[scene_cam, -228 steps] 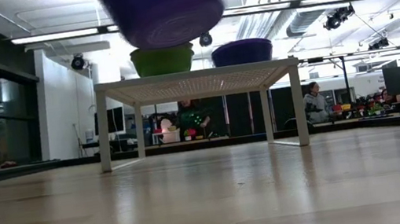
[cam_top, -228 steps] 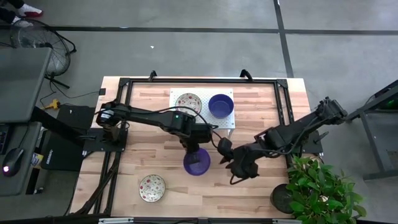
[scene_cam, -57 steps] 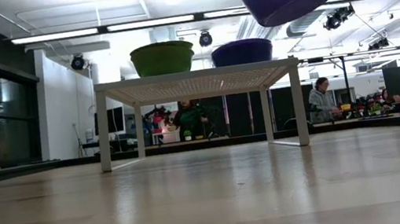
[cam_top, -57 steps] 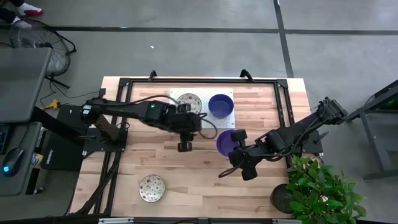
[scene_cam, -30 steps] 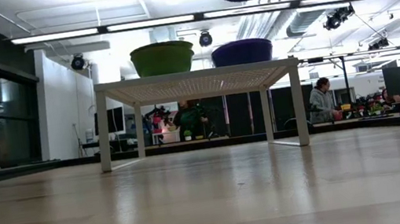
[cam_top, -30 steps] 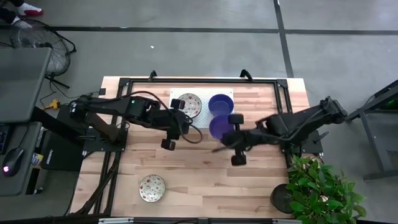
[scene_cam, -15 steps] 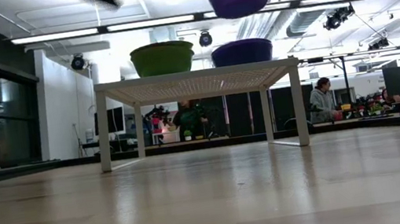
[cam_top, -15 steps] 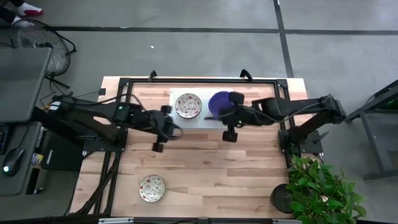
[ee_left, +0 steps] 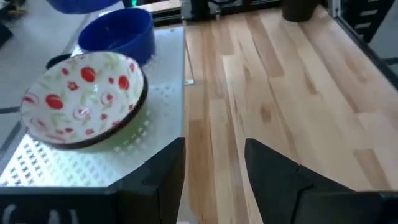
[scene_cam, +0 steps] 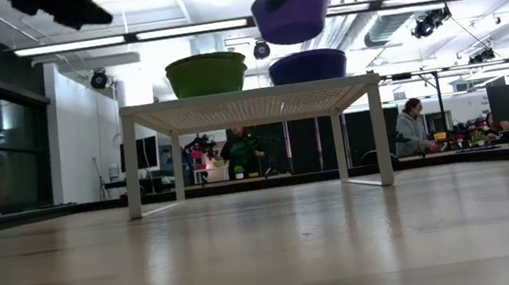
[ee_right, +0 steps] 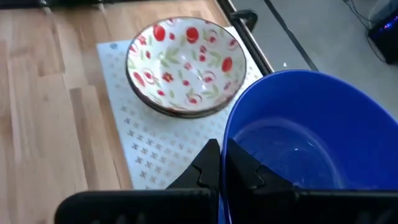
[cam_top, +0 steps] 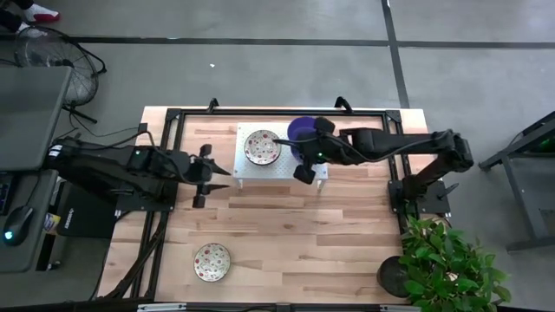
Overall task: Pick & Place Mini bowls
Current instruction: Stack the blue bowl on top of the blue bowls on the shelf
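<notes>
A white perforated rack [cam_top: 282,165] stands at the table's far middle. On it sit two stacked patterned mini bowls [cam_top: 262,146] and a blue mini bowl [scene_cam: 309,66]. My right gripper [ee_right: 224,167] is shut on a second blue mini bowl [cam_top: 302,132] and holds it just above the blue one on the rack. My left gripper [cam_top: 211,174] stands open left of the rack with nothing between its fingers. Another patterned mini bowl [cam_top: 212,262] rests on the table near the front edge. My right gripper pinches the blue bowl's rim [ee_right: 225,140], one finger inside the bowl and one outside. The fingers come from above, slanting in from the table's right. The bowl hangs mouth up, lifted clear, over the blue bowl on the rack [ee_left: 118,34].
A black frame [cam_top: 173,121] runs along the table's far, left and right sides. A potted plant [cam_top: 451,260] stands off the near right corner. Bare wood lies between the rack and the near patterned bowl. People show in the room beyond, in the low view.
My right gripper has taken the blue bowl from my left gripper and carried it toward the table's far edge, from in front of the rack to above the rack's blue bowl. My left gripper has drawn back toward the table's left edge, now open.
</notes>
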Available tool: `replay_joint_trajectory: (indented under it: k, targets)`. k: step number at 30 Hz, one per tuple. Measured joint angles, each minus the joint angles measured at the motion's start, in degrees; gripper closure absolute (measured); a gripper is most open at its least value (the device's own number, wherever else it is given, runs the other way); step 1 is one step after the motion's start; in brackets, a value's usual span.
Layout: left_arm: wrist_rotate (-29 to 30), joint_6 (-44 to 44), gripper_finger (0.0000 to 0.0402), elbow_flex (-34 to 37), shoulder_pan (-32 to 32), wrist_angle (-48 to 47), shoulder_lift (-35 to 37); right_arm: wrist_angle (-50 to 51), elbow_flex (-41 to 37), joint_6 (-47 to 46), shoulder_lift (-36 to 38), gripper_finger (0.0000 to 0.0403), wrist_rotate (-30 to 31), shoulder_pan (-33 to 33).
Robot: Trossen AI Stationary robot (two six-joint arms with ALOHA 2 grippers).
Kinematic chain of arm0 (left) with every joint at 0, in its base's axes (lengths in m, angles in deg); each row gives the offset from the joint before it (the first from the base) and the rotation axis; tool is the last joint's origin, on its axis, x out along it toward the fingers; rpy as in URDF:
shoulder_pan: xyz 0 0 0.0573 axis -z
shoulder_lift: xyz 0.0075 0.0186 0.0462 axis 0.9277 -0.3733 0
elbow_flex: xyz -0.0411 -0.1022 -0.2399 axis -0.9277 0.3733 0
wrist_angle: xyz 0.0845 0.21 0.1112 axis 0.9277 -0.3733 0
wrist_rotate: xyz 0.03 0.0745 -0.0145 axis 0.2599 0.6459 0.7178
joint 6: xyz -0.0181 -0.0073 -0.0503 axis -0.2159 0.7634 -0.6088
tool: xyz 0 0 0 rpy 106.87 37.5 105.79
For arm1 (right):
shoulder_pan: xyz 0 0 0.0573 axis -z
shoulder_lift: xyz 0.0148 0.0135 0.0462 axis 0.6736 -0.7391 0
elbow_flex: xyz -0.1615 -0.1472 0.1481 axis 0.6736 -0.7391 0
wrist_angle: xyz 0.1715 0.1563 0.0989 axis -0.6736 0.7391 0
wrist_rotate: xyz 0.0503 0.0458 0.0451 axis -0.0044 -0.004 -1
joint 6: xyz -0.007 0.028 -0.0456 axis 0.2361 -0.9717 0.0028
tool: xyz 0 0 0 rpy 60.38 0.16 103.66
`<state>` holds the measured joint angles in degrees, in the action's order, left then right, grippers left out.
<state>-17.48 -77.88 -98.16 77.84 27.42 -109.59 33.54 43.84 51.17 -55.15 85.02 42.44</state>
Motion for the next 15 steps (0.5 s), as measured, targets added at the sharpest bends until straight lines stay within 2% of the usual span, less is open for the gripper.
replay_joint_trajectory:
  k: [9,15]
  targets:
    - [-0.83,1.41,0.0241,1.09,0.00,-0.99,2.93,0.21,-0.02,-0.22,-3.25,0.0403,0.99,-0.11]
    - [-2.22,2.44,0.0241,1.09,0.00,-1.45,2.93,1.31,-0.02,-5.57,-3.83,0.0403,7.56,-0.52]
